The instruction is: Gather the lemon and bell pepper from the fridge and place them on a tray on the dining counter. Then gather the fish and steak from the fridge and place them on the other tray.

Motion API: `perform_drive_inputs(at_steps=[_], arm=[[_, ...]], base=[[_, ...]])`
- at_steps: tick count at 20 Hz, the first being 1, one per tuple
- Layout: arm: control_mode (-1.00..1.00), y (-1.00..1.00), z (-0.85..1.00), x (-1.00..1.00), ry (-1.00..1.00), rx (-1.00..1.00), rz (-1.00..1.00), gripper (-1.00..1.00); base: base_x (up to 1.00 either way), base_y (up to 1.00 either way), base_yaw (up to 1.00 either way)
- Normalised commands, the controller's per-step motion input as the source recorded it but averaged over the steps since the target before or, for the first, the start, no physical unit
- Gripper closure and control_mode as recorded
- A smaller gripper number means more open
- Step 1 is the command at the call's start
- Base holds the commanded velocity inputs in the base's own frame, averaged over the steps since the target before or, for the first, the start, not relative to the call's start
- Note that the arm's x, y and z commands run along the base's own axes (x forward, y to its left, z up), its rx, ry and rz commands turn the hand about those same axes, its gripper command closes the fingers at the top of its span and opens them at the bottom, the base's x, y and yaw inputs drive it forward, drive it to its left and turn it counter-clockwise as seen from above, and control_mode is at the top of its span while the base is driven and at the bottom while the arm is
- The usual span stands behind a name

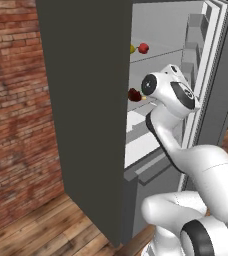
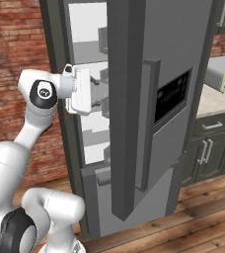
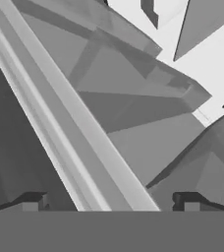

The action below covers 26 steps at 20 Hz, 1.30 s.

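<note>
End effector [image 3: 109, 199]: in the hand view its two dark fingertips [image 3: 33, 201] stand far apart at the bottom, with nothing between them. It grips nothing. Ahead of it lie grey angled panels and a pale sloping rail of the fridge interior; which part of the interior this is cannot be told. In the right base view the white hand is at the opening of the fridge [image 2: 149, 113], level with the middle shelves, reaching in from the left; the fingers themselves are visible there.

Arm: it rises from the base, bends at a dark-ringed joint and points into the open compartment.

Fridge: grey steel, one door swung open, white inside with shelves. The open door carries a dark display panel [image 2: 172, 96] and a long vertical handle [image 2: 149, 123].

Contents, left base view: on an upper shelf the bell pepper [image 1: 143, 48], red and rounded, sits just beside the lemon [image 1: 132, 49], which is partly cut off by the edge of the fridge's dark side wall. One shelf lower lies the steak [image 1: 134, 94], dark red-brown, close to the arm's wrist joint; contact cannot be told. All three are inside the fridge.

Surroundings: a red brick wall [image 1: 16, 115] to the left, wooden floor [image 2: 203, 217] below, dark cabinets [image 2: 210, 148] under a pale bench [image 2: 215, 101] to the right of the fridge.
</note>
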Motion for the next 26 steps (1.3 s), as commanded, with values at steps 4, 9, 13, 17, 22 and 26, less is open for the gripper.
perform_drive_inputs(at_steps=[4, 9, 13, 17, 22, 26], arm=[[-1.0, -0.56, 0.0, 0.12, 0.1, -0.08, -0.04, -1.0], [-1.0, -0.56, 0.0, 0.1, 0.1, -0.08, -0.05, -1.0], [-1.0, -0.61, 0.0, 0.01, 0.08, -0.07, -0.06, -1.0], [-1.0, -0.71, 0.0, 0.0, 0.06, -0.05, -0.07, -1.0], [-1.0, -0.84, 0.0, 0.0, 0.04, -0.02, -0.06, -1.0], [-1.0, -0.92, 0.0, 0.05, 0.07, -0.02, -0.06, -1.0]], base=[[0.0, 0.0, 0.0], [0.0, 0.0, 0.0], [0.0, 0.0, 0.0], [0.0, 0.0, 0.0], [0.0, 0.0, 0.0], [0.0, 0.0, 0.0]])
